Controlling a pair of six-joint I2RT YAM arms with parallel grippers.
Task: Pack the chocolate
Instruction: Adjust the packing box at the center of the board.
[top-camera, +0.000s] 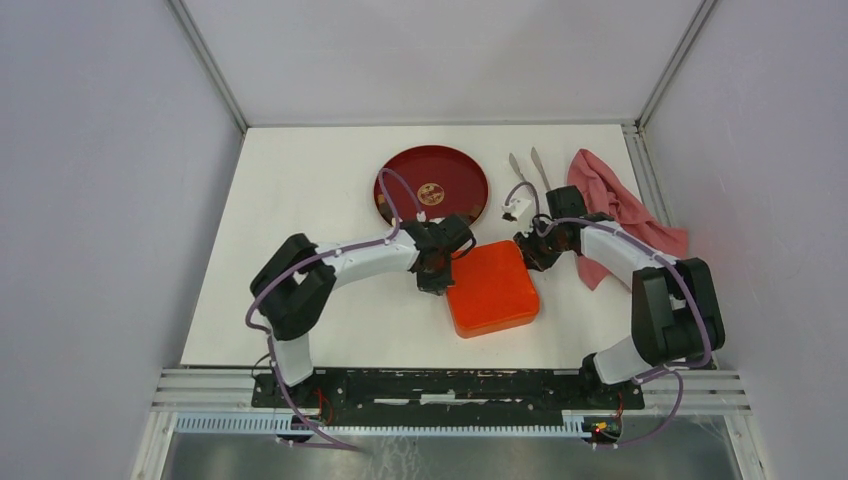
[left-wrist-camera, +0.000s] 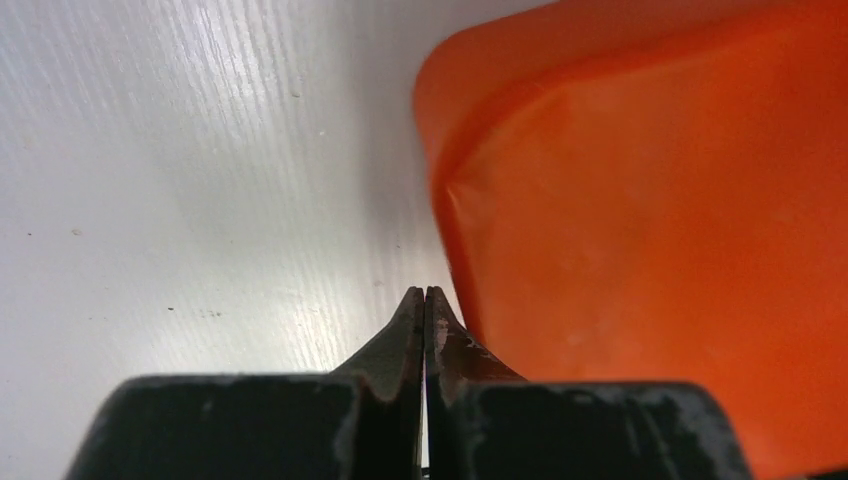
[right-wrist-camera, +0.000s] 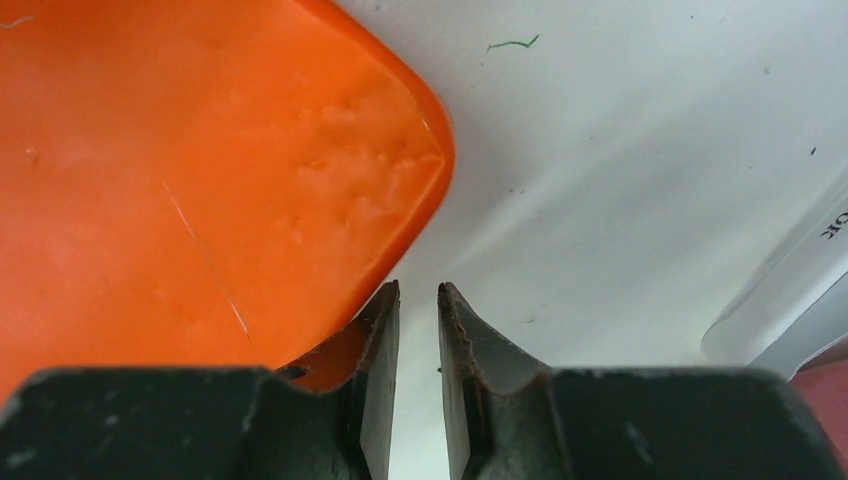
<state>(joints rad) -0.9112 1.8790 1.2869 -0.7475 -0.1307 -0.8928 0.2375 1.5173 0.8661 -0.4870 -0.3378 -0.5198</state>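
The left fingers (left-wrist-camera: 417, 306) are pressed together with nothing between them, their tips low over the white counter (left-wrist-camera: 200, 200) just beside the left edge of the orange box (left-wrist-camera: 640, 220). The right fingers (right-wrist-camera: 388, 305) stand a narrow gap apart, gripping nothing, and one tip overlaps the box's rounded corner while the other is over bare counter. Seen from above, both wrists are bent down at the far side of the box, the left at its far left corner and the right at its far right corner. Each white forearm reaches inward from an elbow folded out to its own side. The box lies flat between the two arms with its top covered. Near the corner by the right fingers, a lumpy patch (right-wrist-camera: 365, 175) shows on the orange surface. Whether that is the chocolate I cannot tell, and I can make out no single piece. Beyond the left wrist sits a red plate (top-camera: 455, 170) with a small gold-brown spot (top-camera: 431, 192) in its middle, too small to name. A pink cloth (top-camera: 612, 200) lies beyond the right arm.
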